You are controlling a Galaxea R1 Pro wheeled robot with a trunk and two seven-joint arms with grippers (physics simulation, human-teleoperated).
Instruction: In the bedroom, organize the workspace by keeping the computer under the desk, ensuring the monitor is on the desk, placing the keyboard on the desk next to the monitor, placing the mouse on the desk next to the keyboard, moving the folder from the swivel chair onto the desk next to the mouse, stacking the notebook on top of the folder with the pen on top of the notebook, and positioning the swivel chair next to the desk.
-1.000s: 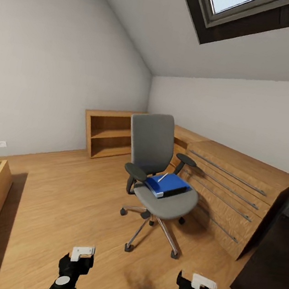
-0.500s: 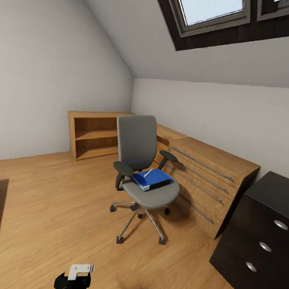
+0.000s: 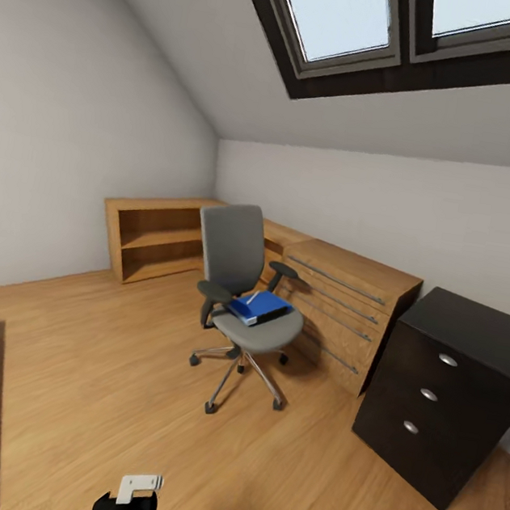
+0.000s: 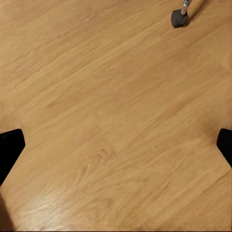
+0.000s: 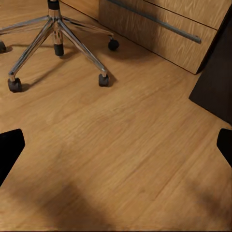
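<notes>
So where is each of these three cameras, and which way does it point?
Head view: high on the robot, looking down the room at the swivel chair; both grippers peek in below.
Left wrist view: on the left arm, facing the floor; dark fingertips at the edges.
Right wrist view: on the right arm, facing floor and chair base.
Shared: both wrist views catch the chair's castors.

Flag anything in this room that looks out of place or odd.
The blue folder lies on the swivel chair seat, skewed, with the white pen on top of it. That is odd for a seat. The chair stands free on the floor beside the light-wood drawer unit. Nothing looks spilled or damaged.
</notes>
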